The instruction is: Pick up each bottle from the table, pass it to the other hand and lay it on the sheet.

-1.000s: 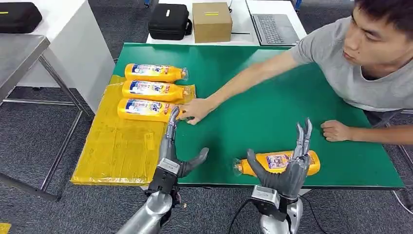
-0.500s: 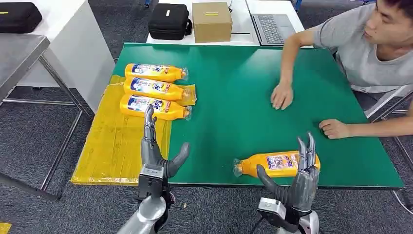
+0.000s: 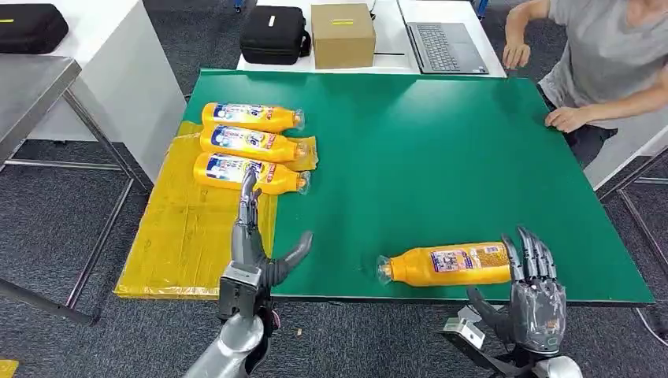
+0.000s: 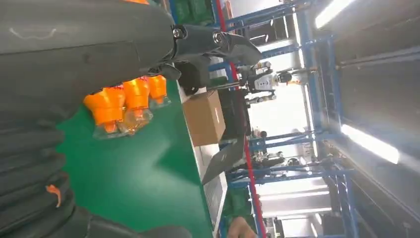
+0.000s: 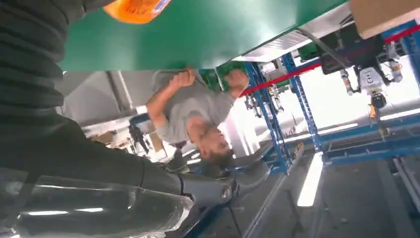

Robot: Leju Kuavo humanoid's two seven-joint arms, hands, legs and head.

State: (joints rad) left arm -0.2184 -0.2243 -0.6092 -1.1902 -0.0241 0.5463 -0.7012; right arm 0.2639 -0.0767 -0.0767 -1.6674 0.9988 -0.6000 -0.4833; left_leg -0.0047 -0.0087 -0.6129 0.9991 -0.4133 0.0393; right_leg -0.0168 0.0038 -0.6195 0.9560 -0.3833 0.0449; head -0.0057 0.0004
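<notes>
My arms are silver and rounded, each ending in a black wrist block and a dark grey hand, my left hand (image 3: 254, 253) slim with a thick grey thumb, my right hand (image 3: 532, 299) glossy across its back (a grey ribbed cover sits behind each, seen from the wrists).

The table (image 3: 441, 142) is covered in a matt green surface, smooth and faintly reflective. Beside the table's left edge, the yellow sheet (image 3: 185, 236) is seen as glossy, creased plastic film. The orange bottle (image 3: 445, 265) near the table's front edge is made of shiny plastic with a printed label. Beyond the table, a matt brown cardboard box (image 3: 342, 35) is seen.
</notes>
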